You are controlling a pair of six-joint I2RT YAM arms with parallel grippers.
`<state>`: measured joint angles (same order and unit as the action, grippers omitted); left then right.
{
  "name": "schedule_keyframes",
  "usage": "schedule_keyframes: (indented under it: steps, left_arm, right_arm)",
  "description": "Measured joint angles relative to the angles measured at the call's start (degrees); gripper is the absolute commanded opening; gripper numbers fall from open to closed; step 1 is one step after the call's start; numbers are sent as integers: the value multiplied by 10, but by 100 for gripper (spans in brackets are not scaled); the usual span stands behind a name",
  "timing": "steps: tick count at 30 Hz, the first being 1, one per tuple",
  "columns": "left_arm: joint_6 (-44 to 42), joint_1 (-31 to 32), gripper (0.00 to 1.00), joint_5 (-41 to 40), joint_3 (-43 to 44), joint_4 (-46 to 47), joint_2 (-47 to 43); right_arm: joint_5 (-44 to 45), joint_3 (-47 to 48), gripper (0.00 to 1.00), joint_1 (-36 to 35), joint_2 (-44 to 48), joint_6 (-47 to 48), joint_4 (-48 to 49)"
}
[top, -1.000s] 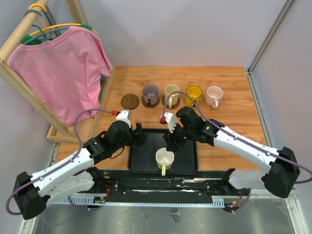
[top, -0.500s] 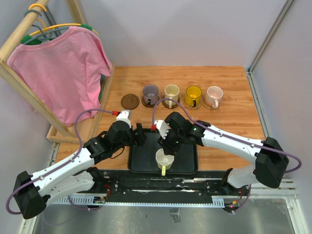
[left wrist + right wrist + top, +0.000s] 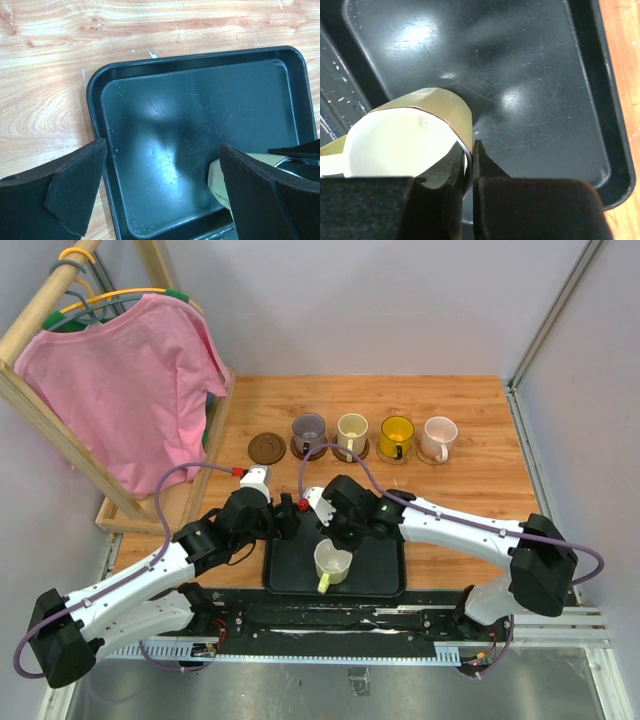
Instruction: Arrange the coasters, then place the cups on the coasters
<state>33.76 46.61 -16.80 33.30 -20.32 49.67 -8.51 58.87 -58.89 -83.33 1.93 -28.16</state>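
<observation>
Pinching the rim of the white cup [image 3: 410,135] within the black tray [image 3: 520,75], the right gripper [image 3: 468,150] holds its jaws narrow on the wall, presumably to turn and shift it within the tray, while the left gripper [image 3: 165,170] hovers wide open, empty.

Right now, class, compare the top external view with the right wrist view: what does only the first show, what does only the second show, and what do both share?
Only top external: four cups in a far row, a bare coaster left of them, the pink shirt, and the open left hand.
Only right wrist: the grip itself, with one finger inside and one outside the rim of the pale cup.
Both: the right hand at that cup, which stands in the black tray.
</observation>
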Motion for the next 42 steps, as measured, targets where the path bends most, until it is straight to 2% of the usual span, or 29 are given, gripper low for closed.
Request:
schedule_keyframes:
  steps: [15,20,24,29,31,36,42]
  left_arm:
    - [-42,0,99,26,-14,31,-18]
    - [-63,0,99,55,-35,55,-46]
    - [-72,0,99,75,-49,69,-68]
    - [-86,0,99,106,-60,70,-92]
    - [-94,0,99,125,-60,71,-101]
    - [-116,0,99,193,-60,73,-113]
    - [-141,9,99,240,-49,61,-85]
  right_arm:
    - [102,54,1,7,-47,-33,-7]
    - [106,68,6,32,-66,-64,-5]
    - [106,71,20,45,-69,-81,-4]
    - [120,71,55,45,-70,-92,-7]
    - [124,71,65,45,-70,-95,-7]
    - [132,69,72,45,-58,-97,-10]
    - [144,68,75,45,-13,-99,-24]
